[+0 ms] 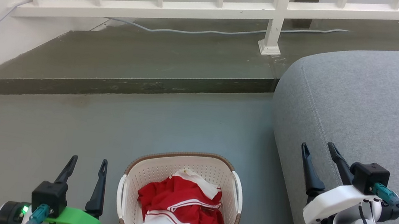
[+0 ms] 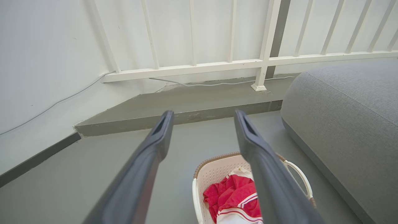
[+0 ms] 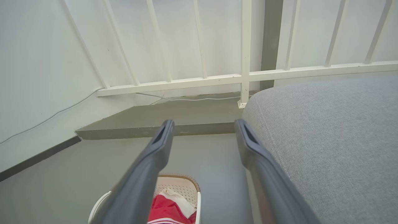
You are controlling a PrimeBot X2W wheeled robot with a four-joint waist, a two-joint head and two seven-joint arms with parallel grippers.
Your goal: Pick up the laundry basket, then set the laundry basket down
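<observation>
On the grey floor, between a raised step and a sofa:

Floor (image 1: 46, 134): grey and level, carrying the basket; a darker raised step (image 1: 133, 61) runs along its far side under a white railing (image 1: 213, 7).

Sofa (image 1: 369, 107): grey upholstered bulk on the robot's right, its rounded edge just beside the basket.

Laundry basket (image 1: 161, 170): cream perforated plastic with a brown rim, standing upright on the floor between the two arms, a white loop handle (image 1: 121, 196) on each side.

Clothing (image 1: 181, 210): red and white fabric heaped inside the basket, below the rim.

Right gripper (image 1: 320, 151): fingers spread, pinching nothing, raised over the sofa edge and well apart from the basket.

Left gripper (image 1: 87, 163): fingers spread, pinching nothing, just beside the basket's left handle but not touching it.

Step in hand: the set-down appears already done; the basket rests untouched.

Next move: probably each gripper draws back outward, away from the basket, and closes on nothing.
</observation>
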